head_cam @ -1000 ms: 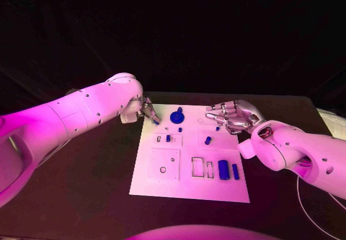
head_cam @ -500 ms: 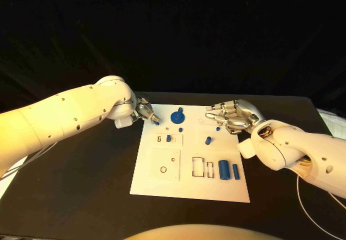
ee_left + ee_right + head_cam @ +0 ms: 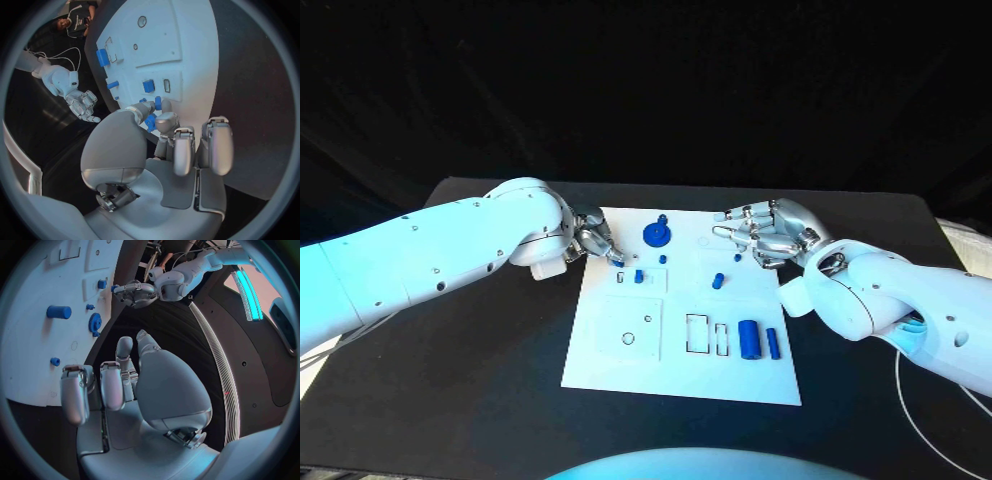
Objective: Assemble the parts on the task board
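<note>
The left robot hand (image 3: pixel 596 243) pinches a small blue peg (image 3: pixel 150 122) between its fingertips over the near-left edge of the white rectangular task board (image 3: pixel 678 375) on the black worktop (image 3: pixel 459 370), while across the board the right robot hand (image 3: pixel 764 232) hovers with fingers curled, holding nothing, near small blue pegs.

Colours, task board and surroundings
White task board (image 3: pixel 678 370); blue parts: gear (image 3: pixel 655 236), cylinder (image 3: pixel 749 340). Black tabletop (image 3: pixel 459 380). Silver left hand (image 3: pixel 596 242) and right hand (image 3: pixel 764 232) on white arms.
</note>
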